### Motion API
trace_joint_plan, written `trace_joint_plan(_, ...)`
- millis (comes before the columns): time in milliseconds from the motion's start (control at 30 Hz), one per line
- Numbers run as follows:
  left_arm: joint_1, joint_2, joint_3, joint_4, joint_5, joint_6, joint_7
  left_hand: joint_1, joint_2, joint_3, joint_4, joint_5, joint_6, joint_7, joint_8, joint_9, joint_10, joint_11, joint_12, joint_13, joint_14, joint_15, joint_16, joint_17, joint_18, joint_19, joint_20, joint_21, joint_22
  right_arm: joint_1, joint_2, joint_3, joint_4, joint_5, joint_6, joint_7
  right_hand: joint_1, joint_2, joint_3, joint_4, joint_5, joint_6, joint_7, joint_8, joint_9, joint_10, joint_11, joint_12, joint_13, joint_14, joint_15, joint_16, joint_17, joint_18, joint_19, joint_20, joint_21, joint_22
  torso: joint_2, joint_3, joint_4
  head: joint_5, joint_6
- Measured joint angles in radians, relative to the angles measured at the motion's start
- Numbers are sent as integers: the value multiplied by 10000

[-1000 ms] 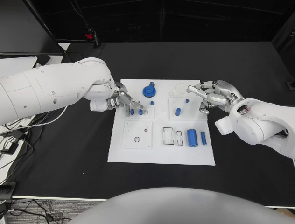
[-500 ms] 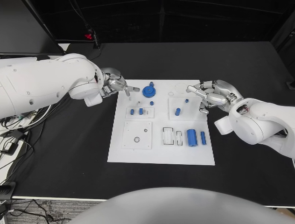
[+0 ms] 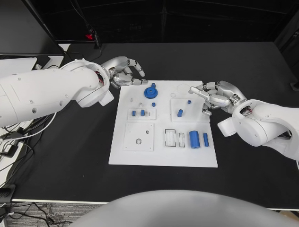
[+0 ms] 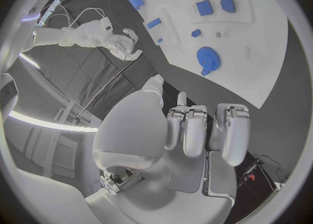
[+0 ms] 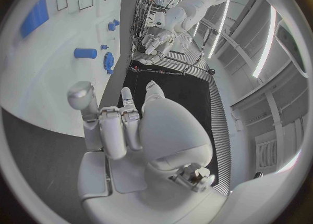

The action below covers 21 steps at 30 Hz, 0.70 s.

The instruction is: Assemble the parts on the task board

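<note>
Fingers on your left hand are spreading apart, empty, beyond the task board's far corner; your right hand is hovering open beside its edge. Blue parts are lying on it, likely light, stiff, slick; pinch across their sides. Black table is offering room around.

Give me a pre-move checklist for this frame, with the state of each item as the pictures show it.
1. Left hand free of parts: ok, fingers apart, nothing in it.
2. Left hand clear of the task board: ok, it hangs over black table beyond the board's far left corner.
3. Right hand free of parts: ok, its fingers are curled at the board's right edge.
4. Blue gear on the board: ok, near the far edge.
5. Two blue cylinders lying in the near right area: ok.
6. Small blue pieces fully seated in their plate: cannot tell.
</note>
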Motion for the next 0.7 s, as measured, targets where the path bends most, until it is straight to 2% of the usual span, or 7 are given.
trace_joint_plan(267,-319,397,-2,-323,-2054,-739,1059,617,-231,-326,41,186,583,-112,52,-515,0,-33,0,0,-2,-67,0,0,-1,6,-95,0,0,-1,2,0,0,0,-2,28,0,0,0,0,0,0,0,0,1,0,0,3,0,0,0,0,0,-1,0,0,0,0,-4,-5,-7,-5,0)
trace_joint_plan(467,-479,733,-2,-618,-4121,-1010,1497,850,-151,-348,53,185,2121,-9,-920,-1619,0,14,-9,0,-2,-68,0,0,-1,6,-94,0,0,-18,1,0,-3,0,-13,103,0,0,0,0,0,0,0,0,1,0,0,13,0,0,0,0,0,0,0,0,0,13,-4,-5,-11,-6,0)
trace_joint_plan(500,-497,767,-1,-657,-4382,-1050,1547,893,-72,-321,52,185,2494,-25,-1277,-1922,-111,55,-563,0,-2,-68,0,0,-2,6,-94,0,0,-19,1,0,-3,0,-15,114,0,0,0,0,0,0,0,0,1,0,0,14,0,0,0,0,0,-1,0,0,0,13,-4,-5,-11,-2,0)
trace_joint_plan(567,-532,817,-1,-736,-4885,-1148,1654,886,40,-219,7,185,2754,-82,-1560,-2154,-2317,65,-3237,-1013,-2,-68,0,0,-1,6,-95,0,0,-22,1,0,-3,0,-17,136,0,0,0,0,0,0,0,0,1,0,0,15,0,0,0,0,0,0,0,0,0,13,-4,-5,-12,4,0)
trace_joint_plan(600,-543,828,-1,-763,-5060,-1195,1698,878,45,-154,-13,185,2929,-67,-1708,-2277,-4014,21,-5568,-2858,-2,-68,0,0,-1,6,-95,0,0,-23,1,0,-3,0,-17,145,0,0,0,0,0,0,0,0,1,0,0,15,0,0,0,0,0,0,0,0,0,13,-4,-5,-12,4,0)
trace_joint_plan(633,-551,835,-1,-785,-5205,-1244,1738,878,45,-59,-9,214,3129,-71,-1823,-2379,-4440,6,-7200,-4069,5,-33,0,0,-1,6,-94,0,0,-24,1,0,-3,0,-18,152,0,0,0,0,0,0,0,0,1,0,0,16,0,0,0,0,0,0,0,0,0,13,-4,-5,-12,4,0)
trace_joint_plan(700,-567,838,-1,-821,-5443,-1372,1833,881,-28,9,32,227,3445,-49,-2178,-2639,-4576,34,-9355,-6023,2,-23,0,0,-2,6,-94,0,0,-25,1,0,-3,0,-18,165,0,0,0,0,0,0,0,0,1,0,0,18,0,0,0,0,0,0,0,0,0,13,-5,-2,-12,4,0)
